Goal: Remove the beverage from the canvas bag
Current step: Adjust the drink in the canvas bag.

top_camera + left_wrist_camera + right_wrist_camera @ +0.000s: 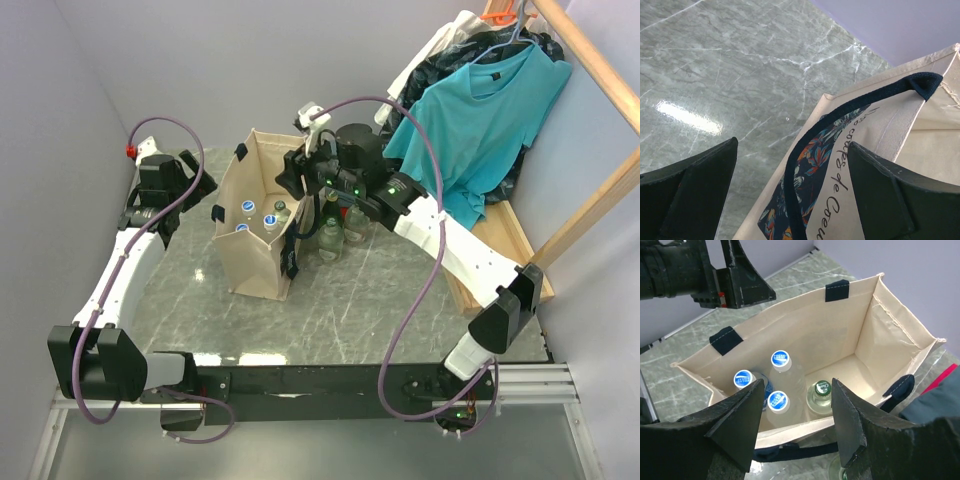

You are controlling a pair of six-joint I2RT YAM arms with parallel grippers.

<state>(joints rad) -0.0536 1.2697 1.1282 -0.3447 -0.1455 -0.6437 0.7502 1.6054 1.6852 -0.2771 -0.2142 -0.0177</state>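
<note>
Insp. note: canvas bag (pixel 255 255) stood upright on the worktop (pixel 400 300), mouth open. The beverage was inside at the bottom: three blue-capped bottles (pixel 780 360) packed close together, with a green-capped bottle (pixel 822 388) just beside them. Right pincer (pixel 796 390) hung above the bag's near rim, jaws moderately apart and holding nothing. Left pincer (pixel 792 145) sat off the bag's left side, jaws wide, empty, not steadying the bag. Further bottles (pixel 335 238) stood outside, by the bag's right side. Risks, as judged: tight packing could stop a finger from sliding between the bottles, giving a partial grip and slip. A jaw could snag the rim or the strap (pixel 897 387) on descent. The unrestrained bag could lift or tip with the bottle.
</note>
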